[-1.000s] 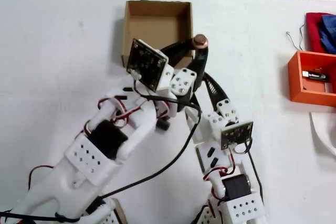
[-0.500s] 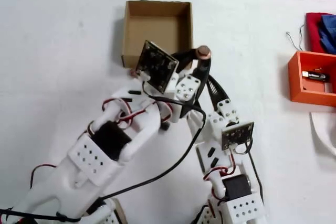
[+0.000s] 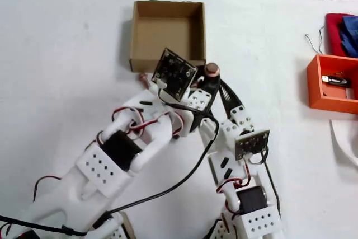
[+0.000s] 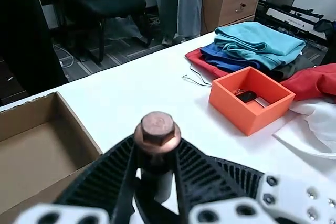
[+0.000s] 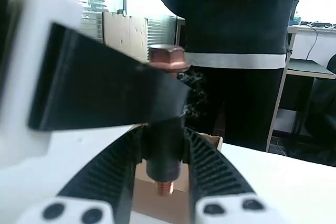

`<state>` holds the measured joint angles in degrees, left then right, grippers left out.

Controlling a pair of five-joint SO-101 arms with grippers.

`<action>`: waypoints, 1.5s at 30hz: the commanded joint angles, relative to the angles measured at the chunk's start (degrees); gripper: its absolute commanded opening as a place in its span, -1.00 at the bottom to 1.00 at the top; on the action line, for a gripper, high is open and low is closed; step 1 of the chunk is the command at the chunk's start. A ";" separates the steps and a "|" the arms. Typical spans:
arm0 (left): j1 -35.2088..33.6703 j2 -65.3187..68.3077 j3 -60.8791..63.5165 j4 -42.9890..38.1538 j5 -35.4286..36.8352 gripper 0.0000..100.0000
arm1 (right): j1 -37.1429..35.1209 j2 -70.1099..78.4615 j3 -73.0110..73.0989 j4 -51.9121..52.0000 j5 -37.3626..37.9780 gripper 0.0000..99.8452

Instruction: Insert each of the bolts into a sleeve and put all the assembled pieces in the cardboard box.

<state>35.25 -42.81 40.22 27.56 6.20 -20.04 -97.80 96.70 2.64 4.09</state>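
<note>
A copper-headed bolt (image 3: pixel 211 70) stands upright in a black sleeve (image 5: pixel 164 156), just in front of the cardboard box (image 3: pixel 168 9). My left gripper (image 4: pixel 156 153) is shut on the bolt just under its hexagonal head (image 4: pixel 157 129). My right gripper (image 5: pixel 164 150) is shut on the sleeve lower down, and the bolt's threaded tip (image 5: pixel 164 187) pokes out below. The left arm's black finger (image 5: pixel 105 98) crosses in front of the sleeve's top. In the high view both grippers meet at the bolt, and the left arm's camera board (image 3: pixel 175 73) hides part of them. The cardboard box (image 4: pixel 31 150) looks empty.
An orange tray (image 3: pixel 330 85) holding a small dark object sits at the table's right edge, beside folded red and blue cloths (image 4: pixel 252 43). A white cloth (image 3: pixel 344 138) lies in front of it. A person in dark clothes (image 5: pixel 236 19) stands beyond the table.
The left arm has drawn back from the box's near right corner, bringing the bolt head toward the arms' bases. The right arm has barely shifted.
</note>
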 commanded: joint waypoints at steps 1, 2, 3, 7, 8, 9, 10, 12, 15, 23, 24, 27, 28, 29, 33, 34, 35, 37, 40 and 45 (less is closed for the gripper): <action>0.09 -0.35 -0.84 1.67 -0.53 -0.86 | -0.04 -0.22 0.62 0.13 -0.09 -0.96; -0.44 -0.53 -0.84 2.90 -0.53 -0.80 | -0.04 -0.22 0.62 0.13 -0.09 -0.96; -0.88 -0.62 -0.84 4.04 -0.26 -0.73 | -0.04 -0.22 0.62 0.13 -0.09 -0.96; -2.46 -0.79 -0.84 6.95 -0.09 -0.60 | -0.04 -0.22 0.62 0.13 -0.09 -0.96; -2.81 -0.79 -0.84 6.86 -0.09 -0.60 | -0.04 -0.22 0.62 0.13 -0.09 -0.96; -3.08 -0.88 -0.84 6.86 -0.09 -0.60 | -0.04 -0.22 0.62 0.13 -0.09 -0.96; -3.16 -0.88 -1.01 6.77 -0.09 -0.60 | -0.04 -0.22 0.62 0.13 -0.09 -0.96; -3.16 -0.88 -2.15 6.95 -0.09 -0.60 | -0.04 -0.22 0.62 0.13 -0.09 -0.96; -3.16 -0.88 -4.35 6.95 -0.09 -0.60 | -0.04 -0.22 0.62 0.13 -0.09 -0.96; -5.19 -0.88 -10.86 10.11 -0.09 -0.60 | -0.04 -0.22 0.62 0.13 -0.09 -0.96; -5.10 -0.88 -12.62 11.52 -0.09 -0.60 | -0.04 -0.22 0.62 0.13 -0.09 -0.96; -5.01 -0.88 -18.68 15.91 -0.09 -0.60 | -0.04 -0.22 0.62 0.13 -0.18 -0.96; -5.10 -0.88 -20.62 17.49 -0.09 -0.60 | -0.04 -0.22 0.62 0.13 -0.26 -0.96; -5.36 -0.88 -22.64 19.43 -0.09 -0.60 | -0.04 -0.22 0.62 0.13 -0.35 -0.96; -10.73 -0.88 -29.58 28.13 -0.09 -0.78 | 0.04 -0.22 0.53 2.77 -0.44 -0.96; -13.19 -0.88 -30.90 30.24 -0.09 -0.88 | 0.04 -0.22 0.35 5.14 -0.44 -0.96; -15.82 -0.88 -31.96 32.26 -0.09 -0.98 | 0.04 -0.22 -0.44 7.96 -0.53 -0.96; -21.63 -0.97 -32.66 35.96 -0.18 -0.90 | 0.04 -0.22 -3.34 14.73 -0.53 -0.96; -30.33 -0.62 -28.62 41.49 -0.35 -0.90 | 1.01 0.22 -12.57 25.45 -0.53 -0.96; -42.90 -0.62 -8.13 41.14 -0.70 -0.90 | 3.82 3.74 -26.99 29.05 -0.53 -0.96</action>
<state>-0.70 -43.16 22.20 70.20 6.02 -17.23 -96.66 80.00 30.77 4.18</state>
